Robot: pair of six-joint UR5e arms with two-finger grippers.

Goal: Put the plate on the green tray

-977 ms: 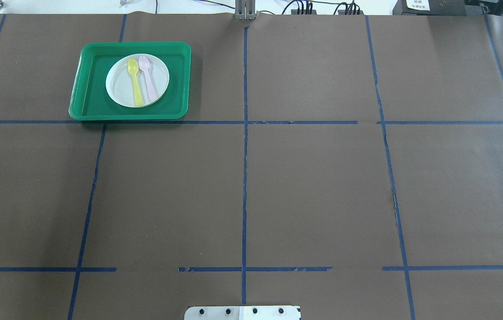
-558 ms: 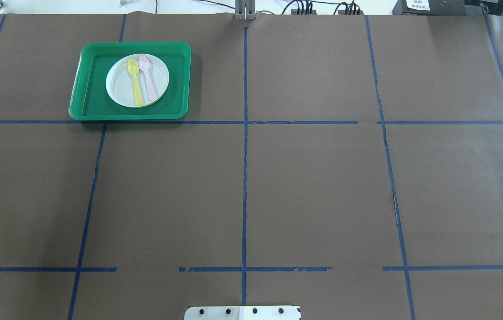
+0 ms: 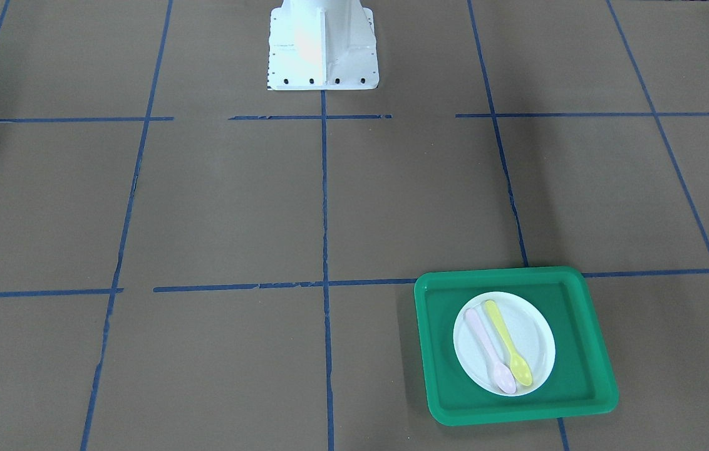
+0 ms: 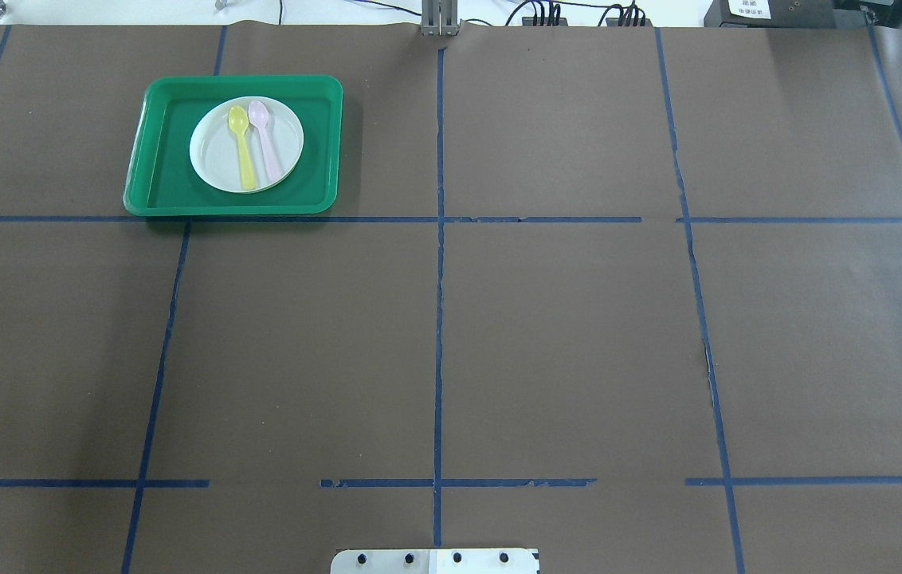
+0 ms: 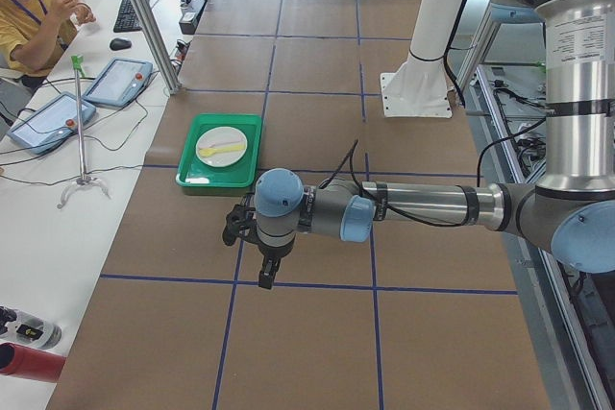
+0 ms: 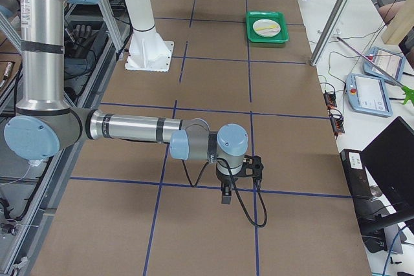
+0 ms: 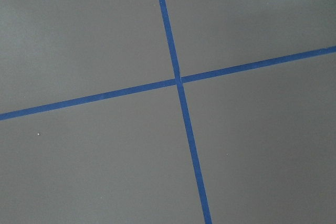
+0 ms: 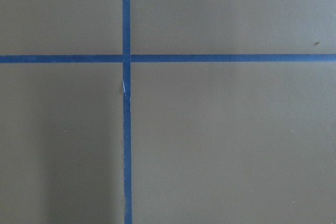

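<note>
The white plate (image 4: 214,157) lies inside the green tray (image 4: 232,209) at the far left of the table, in the overhead view. A yellow spoon (image 4: 244,151) and a pink spoon (image 4: 266,143) lie side by side on the plate. The front-facing view shows the same plate (image 3: 533,326) and tray (image 3: 517,413). My left gripper (image 5: 265,274) shows only in the exterior left view, above bare table, well short of the tray (image 5: 216,180). My right gripper (image 6: 225,196) shows only in the exterior right view, far from the tray (image 6: 266,39). Both are open.
Brown paper with blue tape lines (image 4: 438,319) covers the table. The robot's white base (image 3: 322,50) stands at the near middle edge. Both wrist views show only paper and tape crossings. An operator (image 5: 29,7) and teach pendants (image 5: 115,79) are beyond the far edge.
</note>
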